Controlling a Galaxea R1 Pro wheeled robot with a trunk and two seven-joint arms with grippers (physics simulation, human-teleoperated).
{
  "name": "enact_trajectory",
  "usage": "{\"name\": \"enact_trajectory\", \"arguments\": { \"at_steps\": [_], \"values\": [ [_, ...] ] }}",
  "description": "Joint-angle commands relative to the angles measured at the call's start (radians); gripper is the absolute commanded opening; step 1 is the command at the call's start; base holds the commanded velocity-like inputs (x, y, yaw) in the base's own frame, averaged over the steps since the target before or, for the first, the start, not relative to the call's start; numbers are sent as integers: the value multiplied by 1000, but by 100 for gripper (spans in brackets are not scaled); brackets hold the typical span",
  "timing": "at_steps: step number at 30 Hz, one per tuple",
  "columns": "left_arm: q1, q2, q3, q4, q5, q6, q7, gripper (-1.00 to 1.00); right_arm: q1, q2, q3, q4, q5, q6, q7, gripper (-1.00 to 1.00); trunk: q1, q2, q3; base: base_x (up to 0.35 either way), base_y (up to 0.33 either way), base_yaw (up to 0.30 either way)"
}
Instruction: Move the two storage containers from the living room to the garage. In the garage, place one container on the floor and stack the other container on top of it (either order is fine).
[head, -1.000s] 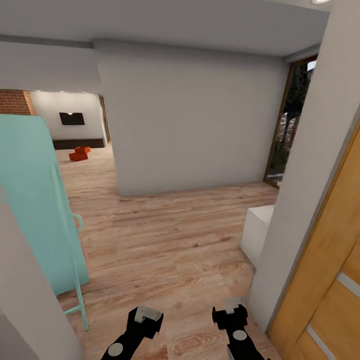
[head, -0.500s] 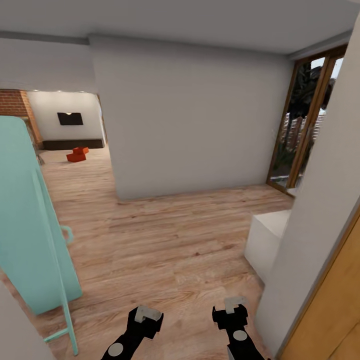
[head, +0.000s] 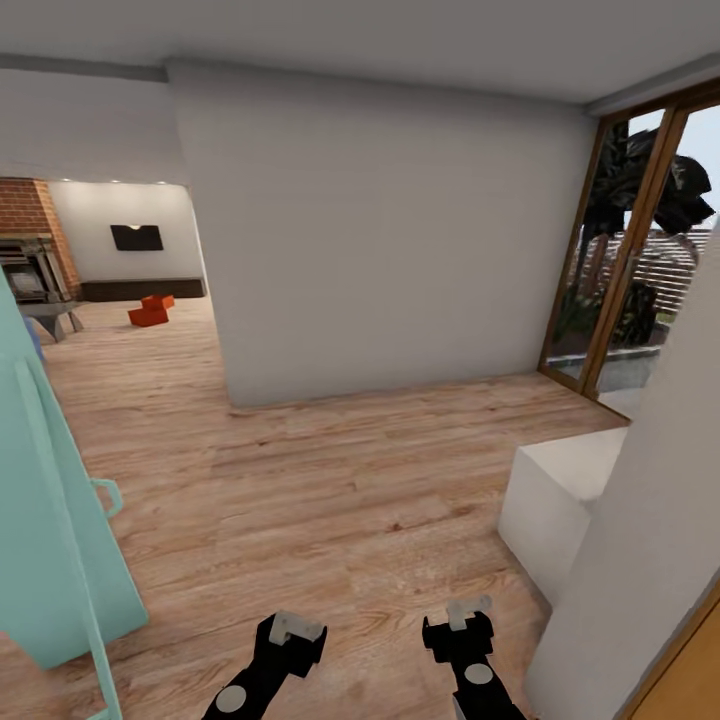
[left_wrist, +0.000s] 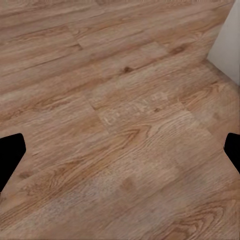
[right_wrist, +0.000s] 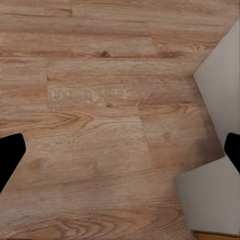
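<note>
The view has moved forward, showing more window (head: 640, 250). Two orange-red bins (head: 148, 311) (small, touching) sit on the far living-room floor (head: 300, 480). Left gripper (head: 290, 630) and right gripper (head: 468, 615) spread wide, empty.

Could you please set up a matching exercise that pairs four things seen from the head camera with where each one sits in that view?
Things:
1. storage containers
2. white block
3. glass door
4. turquoise panel

Places:
A. close by at the view's left edge
B. far off on the wood floor, before the dark low cabinet
C. at the view's right, trees behind it
D. on the floor ahead of the right claw, beside a white wall

Pairs: 1-B, 2-D, 3-C, 4-A
</note>
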Motion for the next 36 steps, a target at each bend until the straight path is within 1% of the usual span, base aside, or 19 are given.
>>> {"name": "enact_trajectory", "arguments": {
  "at_steps": [1,2,4,5,7,8,9,10,12,13,15,22,26,36],
  "values": [
    [-1,1,-1,0,6,-4,-2,100,-1,-1,10,27,12,6,-5,100,0,-1,-1,132,0,0],
    [-1,2,-1,-1,7,-4,-2,100,-1,-1,15,64,14,6,-4,100,0,-1,-1,85,0,0],
    [-1,3,0,-1,8,-4,-2,100,-2,-4,20,103,16,6,-5,100,0,-1,-1,61,0,0],
    [-1,4,0,-1,9,-4,-2,100,-2,-10,24,141,16,7,-8,100,0,-1,-1,35,0,0],
    [-1,4,0,-1,8,-4,-2,100,-2,-22,26,186,15,7,-9,100,0,-1,-1,25,0,0],
    [-1,4,-1,-1,8,-4,-2,100,-2,-44,27,255,16,8,-10,100,0,-1,-1,14,0,0],
    [-1,3,-1,-1,8,-4,-2,100,-1,-55,27,293,16,7,-10,100,0,-1,-1,11,0,0],
    [-1,3,-1,-1,7,-4,-2,100,-1,-72,28,362,17,7,-10,100,0,-1,-1,7,0,0],
    [-1,3,-1,-1,7,-4,-2,100,-1,-83,28,421,18,7,-9,100,0,-1,-1,5,0,0],
    [-1,3,-1,-1,7,-4,-2,100,-1,-93,29,471,18,7,-9,100,0,-1,-1,3,0,0],
    [-1,3,-1,-1,7,-4,-2,100,-1,-101,30,529,18,7,-7,100,0,-1,-1,2,0,0],
    [-1,3,-1,-1,7,-6,-2,100,0,-108,30,603,12,12,-5,100,0,-1,-1,0,0,0],
    [-1,3,-1,-1,6,-6,-2,100,19,-109,29,644,12,14,-5,100,0,-1,-1,0,0,0],
    [-1,2,-1,-1,5,-6,-2,100,43,-109,30,664,12,16,-5,100,0,-1,-1,0,0,0]
  ]
}}
